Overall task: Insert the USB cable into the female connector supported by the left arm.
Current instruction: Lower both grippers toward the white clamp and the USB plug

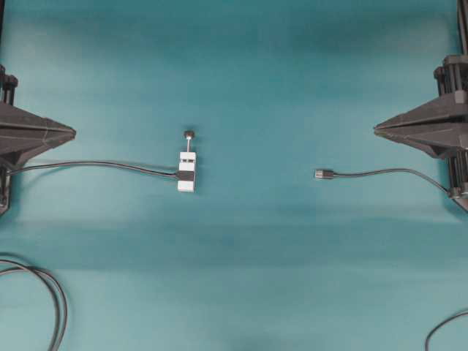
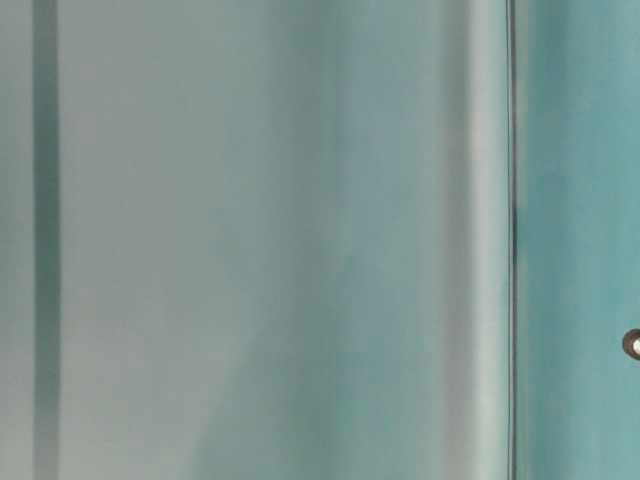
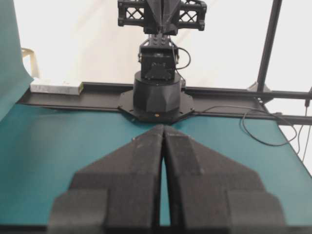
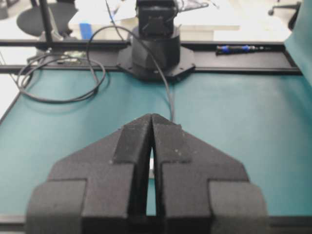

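Observation:
The female connector [image 1: 186, 172], a white block with a black band and a rod topped by a dark knob [image 1: 189, 134], lies on the teal table left of centre, its thin black cable running left. The USB cable [image 1: 387, 173] lies right of centre, its grey metal plug [image 1: 324, 173] pointing left. My left gripper [image 1: 74, 133] is shut and empty at the left edge, well apart from the connector. My right gripper [image 1: 376, 129] is shut and empty at the right edge, above the cable. Both wrist views show closed fingertips [image 3: 163, 127] [image 4: 151, 117] holding nothing.
Thicker black cords loop at the bottom left [image 1: 51, 292] and bottom right [image 1: 442, 329] corners. The opposite arm bases [image 3: 156, 97] [image 4: 155, 51] stand at the table's ends. The table-level view shows mostly blurred teal surfaces.

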Controlling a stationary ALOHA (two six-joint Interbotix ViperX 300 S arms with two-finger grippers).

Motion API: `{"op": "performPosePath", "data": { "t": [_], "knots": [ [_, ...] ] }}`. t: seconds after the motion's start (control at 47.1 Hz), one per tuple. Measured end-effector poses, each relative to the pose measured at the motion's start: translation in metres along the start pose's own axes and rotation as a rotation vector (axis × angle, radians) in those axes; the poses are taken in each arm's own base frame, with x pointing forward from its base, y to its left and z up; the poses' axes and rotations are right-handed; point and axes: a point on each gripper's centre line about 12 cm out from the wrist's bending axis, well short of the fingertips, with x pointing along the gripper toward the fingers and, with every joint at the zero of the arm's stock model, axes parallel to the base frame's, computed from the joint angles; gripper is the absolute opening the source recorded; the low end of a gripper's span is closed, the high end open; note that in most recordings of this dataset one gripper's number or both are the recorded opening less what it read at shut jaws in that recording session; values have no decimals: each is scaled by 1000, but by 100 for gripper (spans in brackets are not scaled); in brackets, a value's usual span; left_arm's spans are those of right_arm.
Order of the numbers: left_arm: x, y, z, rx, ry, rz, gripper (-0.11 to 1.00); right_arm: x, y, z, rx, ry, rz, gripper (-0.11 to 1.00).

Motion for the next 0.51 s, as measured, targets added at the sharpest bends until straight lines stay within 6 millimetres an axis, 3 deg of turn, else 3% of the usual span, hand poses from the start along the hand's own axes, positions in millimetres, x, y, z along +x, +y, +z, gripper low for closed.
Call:
{"op": "performPosePath", "data": {
  "t": [0.34,0.51],
  "knots": [
    [4,1,5,-22,69,7,0,0,-4,-11,76,87,-25,0],
    [9,10,-18,-25,238,53,0,2,-6,-21,80,158,-37,0]
  ]
}}
